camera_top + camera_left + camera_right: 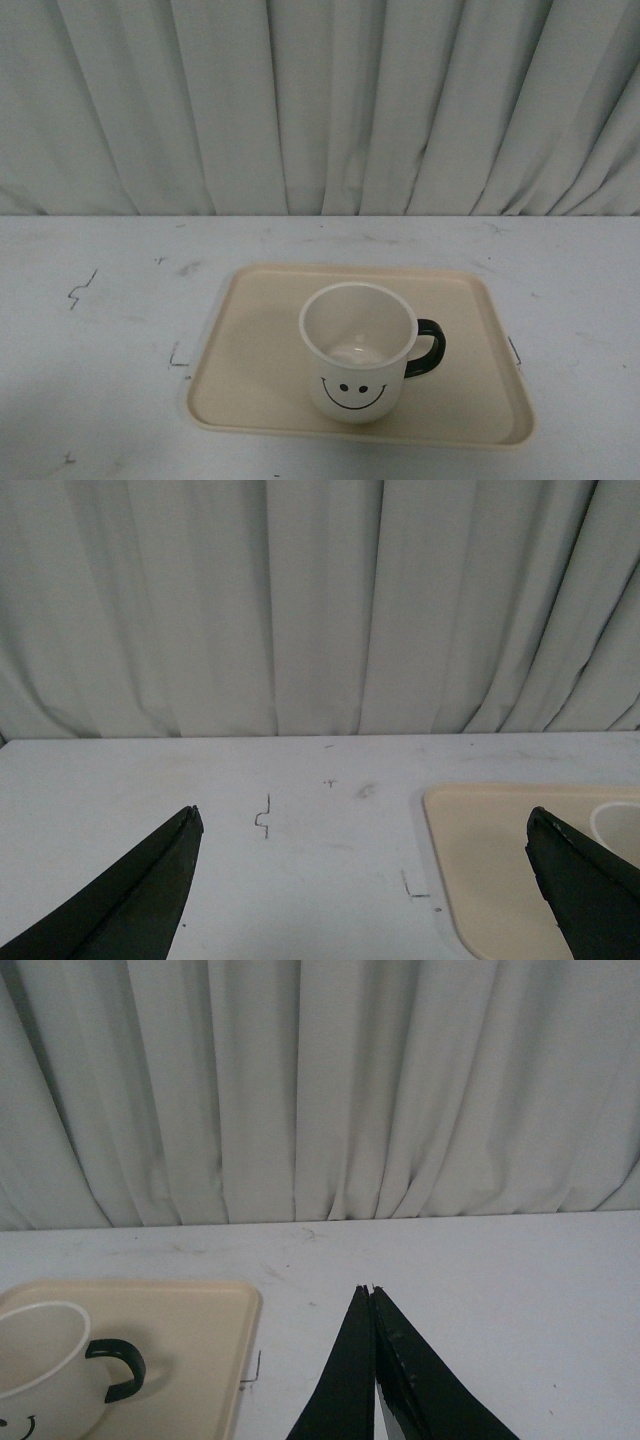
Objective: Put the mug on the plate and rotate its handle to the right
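The white mug (358,360) with a black smiley face stands upright on the beige plate (250,340), near its front middle. Its black handle (428,348) points to the right. No gripper shows in the front view. In the left wrist view my left gripper (365,825) is open and empty over bare table, left of the plate's corner (480,850); a sliver of the mug's rim (618,825) shows at the edge. In the right wrist view my right gripper (369,1290) is shut and empty over the table, apart from the plate (190,1320), the mug (40,1370) and its handle (118,1368).
The white table (100,300) carries small black pen marks (80,288) around the plate. A grey pleated curtain (320,100) hangs behind the table's far edge.
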